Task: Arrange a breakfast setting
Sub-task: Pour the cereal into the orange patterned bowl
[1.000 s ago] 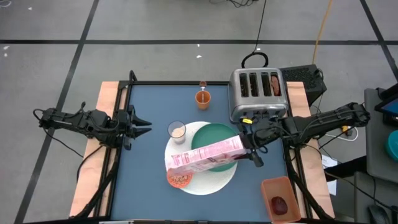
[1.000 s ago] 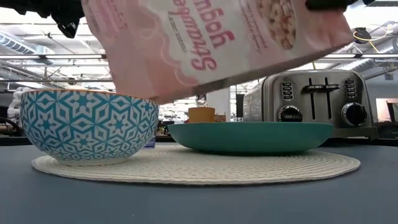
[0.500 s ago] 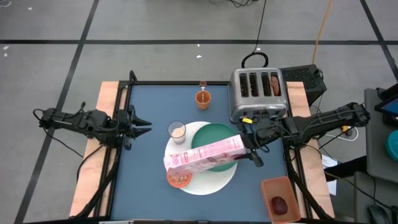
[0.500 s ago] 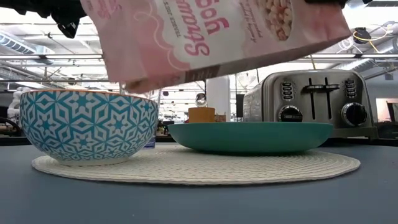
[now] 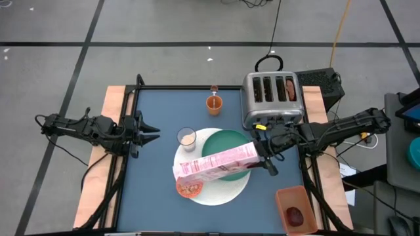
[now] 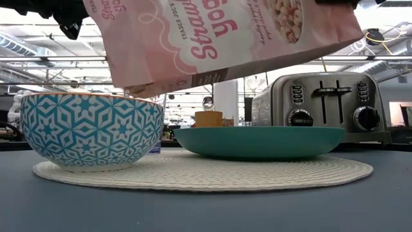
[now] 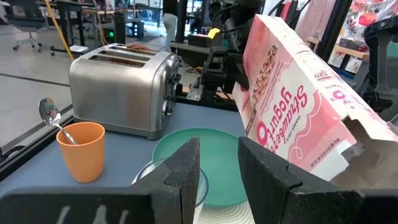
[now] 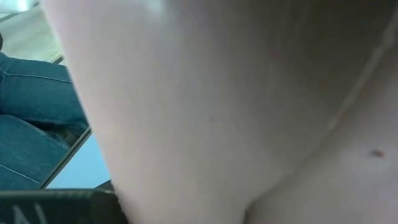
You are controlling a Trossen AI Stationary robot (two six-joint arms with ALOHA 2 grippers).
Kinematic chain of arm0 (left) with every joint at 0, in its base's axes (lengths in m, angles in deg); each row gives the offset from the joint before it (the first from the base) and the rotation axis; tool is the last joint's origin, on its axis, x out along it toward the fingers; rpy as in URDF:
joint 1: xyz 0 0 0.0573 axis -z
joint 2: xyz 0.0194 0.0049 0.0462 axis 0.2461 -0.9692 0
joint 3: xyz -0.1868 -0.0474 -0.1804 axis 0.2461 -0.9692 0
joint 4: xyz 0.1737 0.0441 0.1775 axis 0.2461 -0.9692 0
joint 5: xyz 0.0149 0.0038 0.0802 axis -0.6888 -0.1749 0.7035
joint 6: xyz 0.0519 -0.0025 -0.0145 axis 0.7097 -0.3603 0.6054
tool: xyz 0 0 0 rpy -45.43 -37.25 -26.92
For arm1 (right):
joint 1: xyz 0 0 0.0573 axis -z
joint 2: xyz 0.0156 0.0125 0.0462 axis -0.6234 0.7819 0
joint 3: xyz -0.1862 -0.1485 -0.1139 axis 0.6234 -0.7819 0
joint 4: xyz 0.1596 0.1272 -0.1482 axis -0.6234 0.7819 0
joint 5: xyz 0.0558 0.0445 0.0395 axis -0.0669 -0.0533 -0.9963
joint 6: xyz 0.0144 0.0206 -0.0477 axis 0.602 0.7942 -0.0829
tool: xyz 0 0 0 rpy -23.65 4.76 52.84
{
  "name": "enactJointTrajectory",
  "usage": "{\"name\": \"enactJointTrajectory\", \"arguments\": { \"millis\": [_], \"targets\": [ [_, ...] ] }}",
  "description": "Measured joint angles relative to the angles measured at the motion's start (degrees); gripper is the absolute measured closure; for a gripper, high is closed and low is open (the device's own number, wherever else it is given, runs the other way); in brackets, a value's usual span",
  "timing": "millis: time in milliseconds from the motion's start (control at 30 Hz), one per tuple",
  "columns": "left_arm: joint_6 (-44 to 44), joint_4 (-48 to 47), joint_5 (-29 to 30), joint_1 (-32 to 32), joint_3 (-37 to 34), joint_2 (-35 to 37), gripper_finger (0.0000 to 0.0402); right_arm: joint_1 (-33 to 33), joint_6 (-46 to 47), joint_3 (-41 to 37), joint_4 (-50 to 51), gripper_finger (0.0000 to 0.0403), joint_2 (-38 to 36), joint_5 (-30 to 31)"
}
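Left pincer point(image 5: 152, 132): I had it parked at the left edge of the counter point(image 5: 157, 105), well apart from the setting; its jaws stood a little apart around nothing, as the left wrist view showed.

Milk glass point(image 5: 187, 137): It stood at the upper left rim of the white mat point(image 5: 226, 192), just beside the green plate point(image 5: 230, 145).

Cereal bowl point(image 6: 90, 129): It sat on the mat's near-left part, with cereal already in it as seen from above, directly under the low open end of the box.

Cereal box point(image 5: 215, 163): I held it tilted across the plate, mouth down toward the bowl, lifted clear of everything.

Orange cup point(image 5: 214, 103): It stood off the mat toward the far side, the silver spoon point(image 7: 48, 112) propped inside it.

Right pincer point(image 5: 266, 159): It was clenched on the upper end of the cereal box, beside the toaster point(image 5: 272, 98).

Risk, overfill: I judged that more tilt could send cereal past the bowl onto the mat, since the box mouth was wide and the bowl small.

Risk, slip: The hold was at one end of a long box, so it could have swung or dropped onto the plate or knocked the glass.

Hard to see: The right wrist view was filled by the box's pale side, so I could not check the pads. The toaster slots showed something dark I could not identify. A red item lay in an orange tray point(image 5: 293, 208) on the counter's near right corner.
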Motion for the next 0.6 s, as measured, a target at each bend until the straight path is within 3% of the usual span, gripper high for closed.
{"name": "enactJointTrajectory", "arguments": {
  "millis": [600],
  "targets": [
    [-0.04, 0.00, -0.01, 0.01, 0.00, -0.01, 0.0286, 0.00, 3.41, 0.00, -0.85, 0.0186, 0.00, 1.64]
  ]
}}
